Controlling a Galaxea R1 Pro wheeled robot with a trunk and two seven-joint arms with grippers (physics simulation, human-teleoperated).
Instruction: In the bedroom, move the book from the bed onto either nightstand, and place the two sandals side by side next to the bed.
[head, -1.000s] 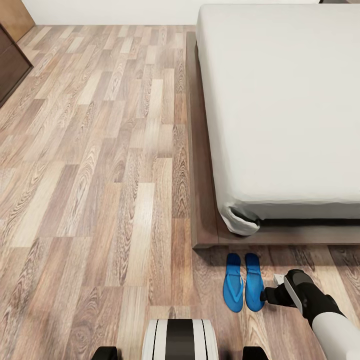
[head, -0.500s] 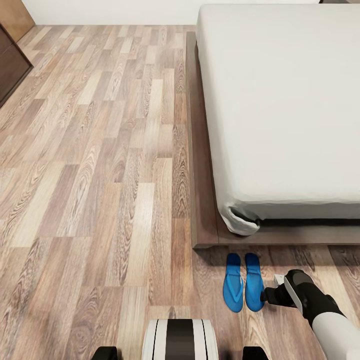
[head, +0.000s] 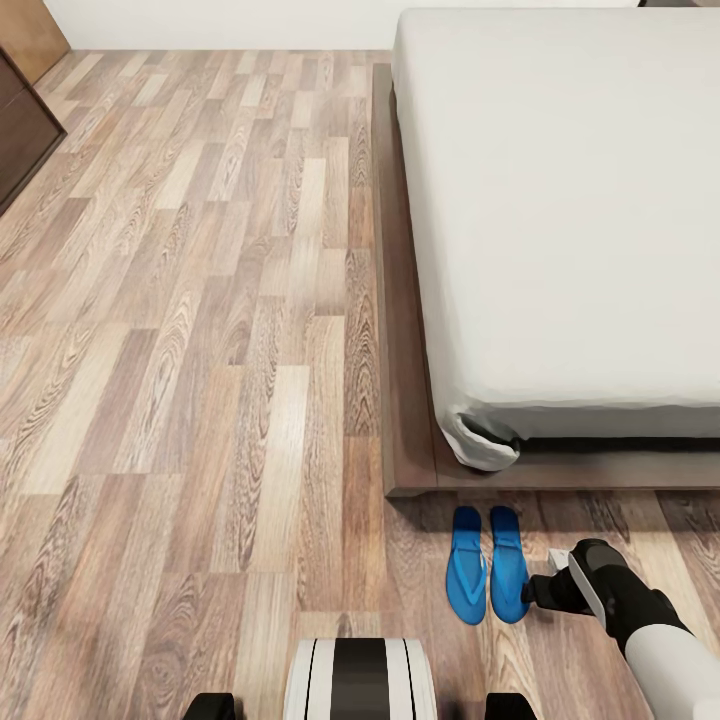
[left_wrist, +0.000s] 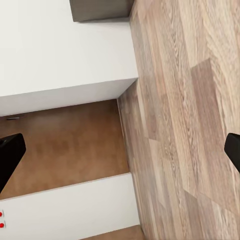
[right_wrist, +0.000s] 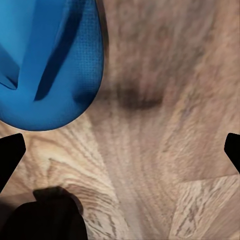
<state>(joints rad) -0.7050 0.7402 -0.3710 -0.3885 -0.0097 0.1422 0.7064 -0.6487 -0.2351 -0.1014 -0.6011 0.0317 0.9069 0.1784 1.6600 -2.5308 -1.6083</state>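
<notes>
Two bright blue sandals (head: 467, 577) (head: 508, 575) lie side by side on the wood floor, just off the foot corner of the bed (head: 405, 400). Its pale-grey mattress (head: 570, 200) is bare. My right gripper (head: 537, 592) hovers low beside the right-hand sandal's toe end. The right wrist view has that sandal (right_wrist: 50, 65) under my right gripper (right_wrist: 120, 155), whose fingertips (right_wrist: 10, 155) stand wide apart, open and holding nothing. My left gripper (left_wrist: 120, 152) is open over floor beside a white panel. The book is out of view; a nightstand's edge shows beyond the bed.
A dark wooden dresser (head: 20, 130) stands at the far left against the wall. Wide wood-plank floor (head: 200, 350) stretches between it and the bed. My white base (head: 360, 680) shows at the bottom edge, close to the sandals.
</notes>
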